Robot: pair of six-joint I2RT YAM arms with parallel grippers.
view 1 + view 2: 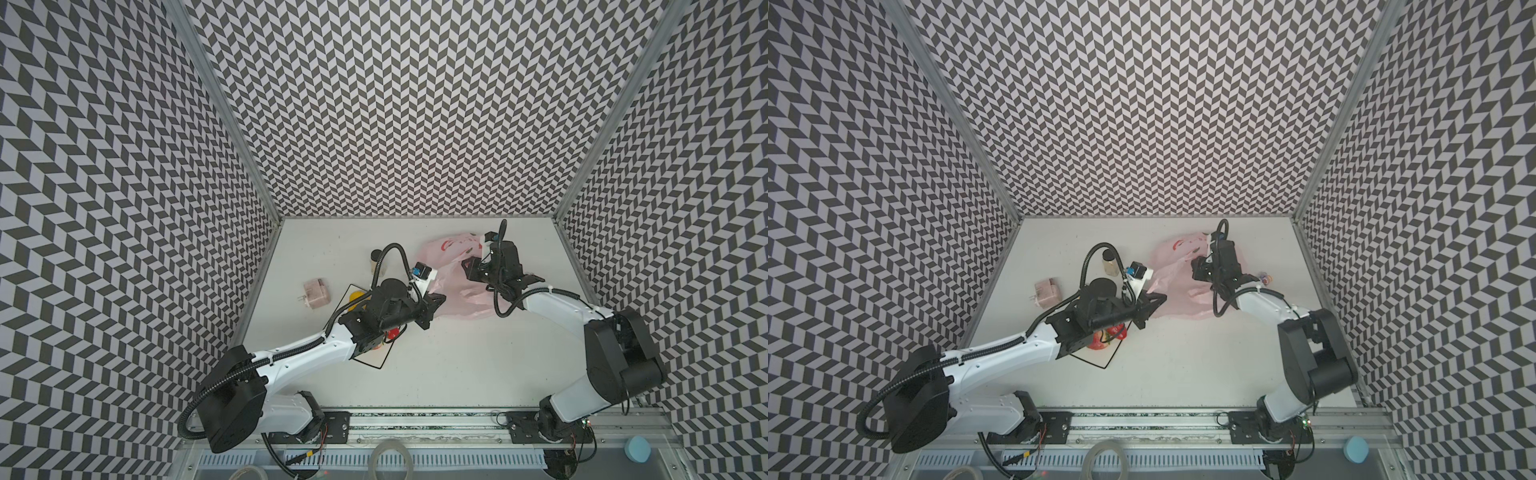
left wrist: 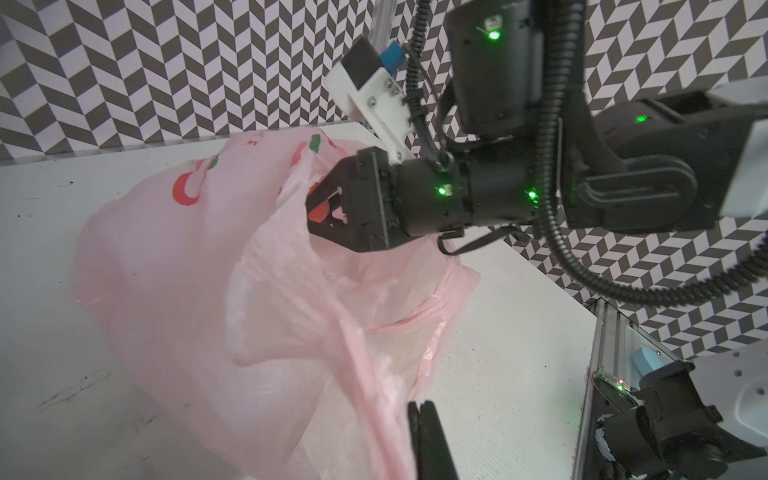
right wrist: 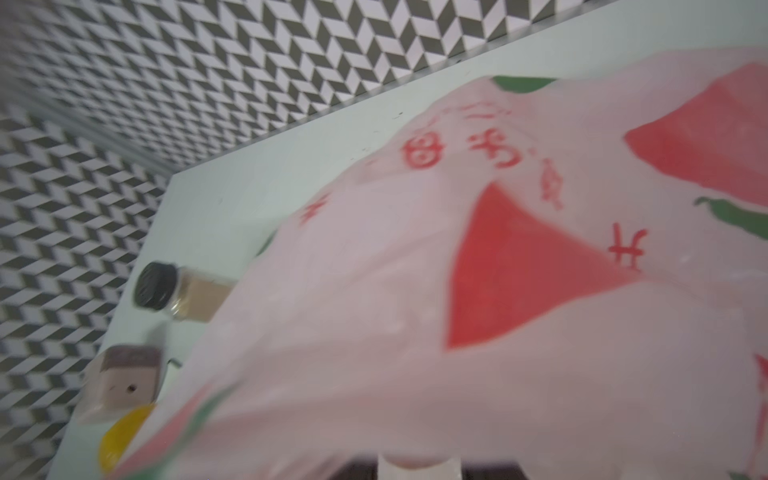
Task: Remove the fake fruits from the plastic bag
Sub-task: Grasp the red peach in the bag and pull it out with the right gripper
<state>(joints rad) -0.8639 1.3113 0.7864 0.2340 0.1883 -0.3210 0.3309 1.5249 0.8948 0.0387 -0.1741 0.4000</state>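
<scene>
Boxed in by black-and-white chevron walls (image 1: 395,104) at 9, 12, 3 o'clock; aluminium corner posts (image 1: 222,108) between. White scuffed bench (image 1: 436,365) at centre, metal rail (image 1: 415,419) at 6 o'clock.

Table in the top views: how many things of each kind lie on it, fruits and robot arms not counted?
plastic bag: 1
jar with dark cap: 1
pinkish block: 1
square plate: 1
small purplish toy: 1
Total: 5

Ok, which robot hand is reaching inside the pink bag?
The right gripper: its tips are inside the open mouth of the plastic bag. The left gripper is outside, pinched shut on the bag's edge.
</scene>
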